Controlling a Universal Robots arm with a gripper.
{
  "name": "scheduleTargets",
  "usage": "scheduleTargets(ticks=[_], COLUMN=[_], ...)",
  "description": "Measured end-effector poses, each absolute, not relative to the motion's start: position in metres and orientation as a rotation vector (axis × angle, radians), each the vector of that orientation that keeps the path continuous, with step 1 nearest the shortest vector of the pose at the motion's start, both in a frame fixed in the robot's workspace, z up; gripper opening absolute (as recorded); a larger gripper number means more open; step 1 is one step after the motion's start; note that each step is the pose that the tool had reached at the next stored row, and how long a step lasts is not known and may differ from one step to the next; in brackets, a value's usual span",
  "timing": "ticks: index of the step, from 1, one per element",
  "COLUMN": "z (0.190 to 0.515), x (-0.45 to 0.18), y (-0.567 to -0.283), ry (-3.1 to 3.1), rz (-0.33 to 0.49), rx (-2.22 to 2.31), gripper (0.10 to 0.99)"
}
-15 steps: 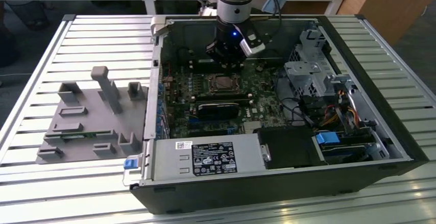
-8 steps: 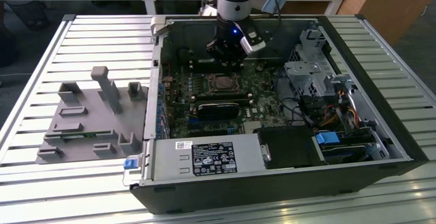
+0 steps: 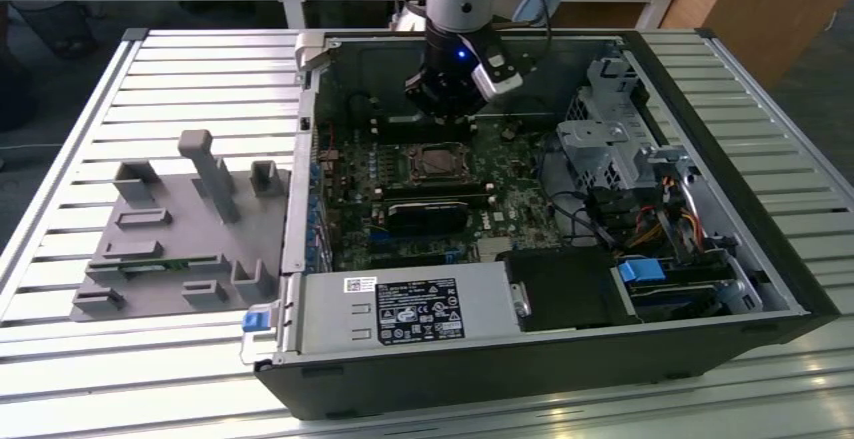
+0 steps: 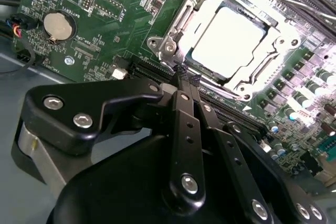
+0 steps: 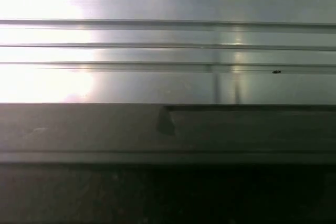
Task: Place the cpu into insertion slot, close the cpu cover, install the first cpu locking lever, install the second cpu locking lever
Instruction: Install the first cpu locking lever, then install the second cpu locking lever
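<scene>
One tool (image 4: 186,74) is seen in the second wrist view with its fingers (image 4: 185,129) pressed together, pinching nothing, the tips poised just beside the socket edge. One cpu (image 4: 226,38) is seated in the socket on the motherboard (image 4: 105,19), framed by the cpu cover (image 4: 178,22), which lies flat around it. A round coin battery (image 4: 56,25) is mounted on the board well apart from the socket. In the exterior view the tool (image 3: 445,111) hangs inside the open computer case (image 3: 721,289), above the cpu cover (image 3: 439,164). One white printed label (image 3: 415,311) is fixed to the power supply; its writing cannot be made out. One grey fixture (image 3: 174,249) rests on the slatted surface (image 3: 80,359).
</scene>
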State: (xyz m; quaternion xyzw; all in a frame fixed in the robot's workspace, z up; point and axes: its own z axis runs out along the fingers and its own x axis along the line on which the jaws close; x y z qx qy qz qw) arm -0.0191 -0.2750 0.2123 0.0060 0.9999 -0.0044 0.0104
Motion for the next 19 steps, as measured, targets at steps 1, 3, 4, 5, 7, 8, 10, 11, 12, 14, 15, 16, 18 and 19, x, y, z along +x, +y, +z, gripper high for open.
scheduleTargets(ticks=[1, 3, 4, 5, 7, 8, 10, 11, 12, 14, 15, 16, 18, 19], z=[0.2123, 0.2123, 0.2123, 0.2123, 0.2123, 0.2123, 0.2123, 0.2123, 0.2123, 0.2123, 0.2123, 0.2123, 0.2124, 0.2123], x=[-0.0185, -0.0182, -0.0179, -0.0178, -0.0174, -0.0172, -0.0170, -0.0169, -0.0167, -0.0165, -0.0164, -0.0163, -0.0162, -0.0161], y=[-0.2760, -0.2772, -0.2777, -0.2782, -0.2791, -0.2795, -0.2804, -0.2810, -0.2813, -0.2819, -0.2821, -0.2823, -0.2830, -0.2834], ry=[3.121, 3.121, 3.121, 3.121, 3.121, 3.121, 3.121, 3.121, 3.121, 3.121, 3.121, 3.121, 3.121, 3.121], rz=[-0.014, -0.014, -0.014, -0.014, -0.014, -0.014, -0.014, -0.014, -0.014, -0.014, -0.014, -0.014, -0.014, -0.014], rx=[0.019, 0.019, 0.019, 0.019, 0.019, 0.019, 0.019, 0.019, 0.019, 0.019, 0.019, 0.019, 0.019, 0.019], gripper=[0.106, 0.106, 0.106, 0.106, 0.106, 0.106, 0.106, 0.106, 0.106, 0.106, 0.106, 0.106, 0.106, 0.106])
